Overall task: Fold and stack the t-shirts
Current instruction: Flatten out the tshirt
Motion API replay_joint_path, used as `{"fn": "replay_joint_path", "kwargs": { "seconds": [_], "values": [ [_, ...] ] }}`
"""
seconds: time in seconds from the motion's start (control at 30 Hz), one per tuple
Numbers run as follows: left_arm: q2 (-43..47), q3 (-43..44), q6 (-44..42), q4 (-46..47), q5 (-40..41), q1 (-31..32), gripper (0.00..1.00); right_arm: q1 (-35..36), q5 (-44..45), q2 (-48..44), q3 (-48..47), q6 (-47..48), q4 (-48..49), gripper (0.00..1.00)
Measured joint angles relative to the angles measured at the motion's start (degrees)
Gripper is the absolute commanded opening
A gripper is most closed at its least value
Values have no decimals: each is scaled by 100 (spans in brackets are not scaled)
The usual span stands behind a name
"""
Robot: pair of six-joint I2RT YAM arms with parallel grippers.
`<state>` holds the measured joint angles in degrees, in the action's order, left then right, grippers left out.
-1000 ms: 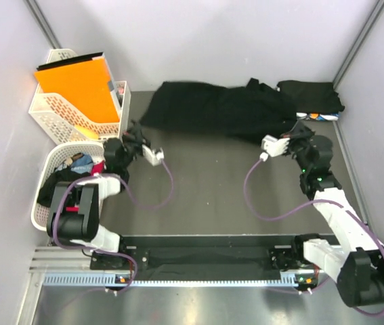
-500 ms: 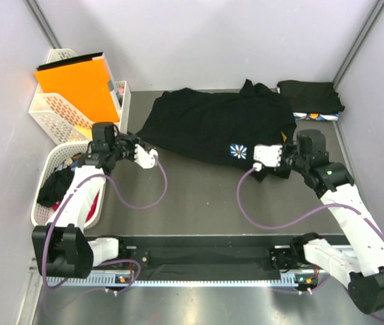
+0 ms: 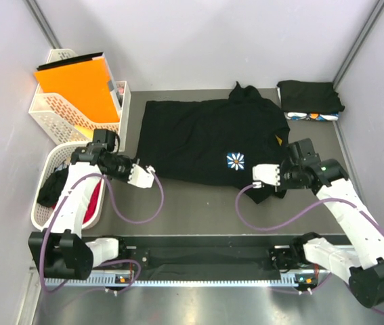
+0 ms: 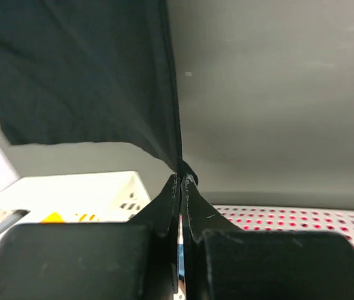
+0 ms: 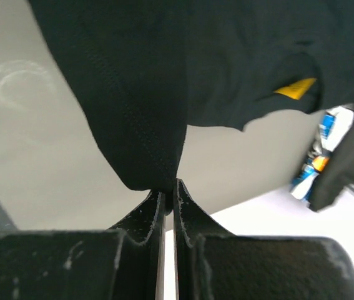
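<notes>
The black flower-print t-shirt (image 3: 198, 135) is being laid out over the grey tabletop (image 3: 198, 210), its near edge still held up. A small folded pile (image 3: 310, 98) sits beyond its right side. The left tool (image 4: 180, 182) is clamped on its near-left hem corner, and the right tool (image 5: 167, 190) on its near-right corner.

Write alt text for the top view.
A black shirt with a flower print is being laid out over a grey table, its near corners held up by the left tool and right tool. White baskets stand at left, folded shirts at far right.
</notes>
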<state>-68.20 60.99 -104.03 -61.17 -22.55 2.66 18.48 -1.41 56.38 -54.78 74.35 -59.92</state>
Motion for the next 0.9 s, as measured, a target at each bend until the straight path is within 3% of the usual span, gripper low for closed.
{"fn": "replay_joint_path", "kwargs": {
  "seconds": [0.13, 0.9],
  "values": [
    [-249, 50, -131, -376, 131, 0, 0, 28, -2, 205, 9, 0, -164, 0],
    [-516, -579, -876, -382, 275, 0, 0, 754, 103, 608, 1137, 358, -179, 0]
  ]
}}
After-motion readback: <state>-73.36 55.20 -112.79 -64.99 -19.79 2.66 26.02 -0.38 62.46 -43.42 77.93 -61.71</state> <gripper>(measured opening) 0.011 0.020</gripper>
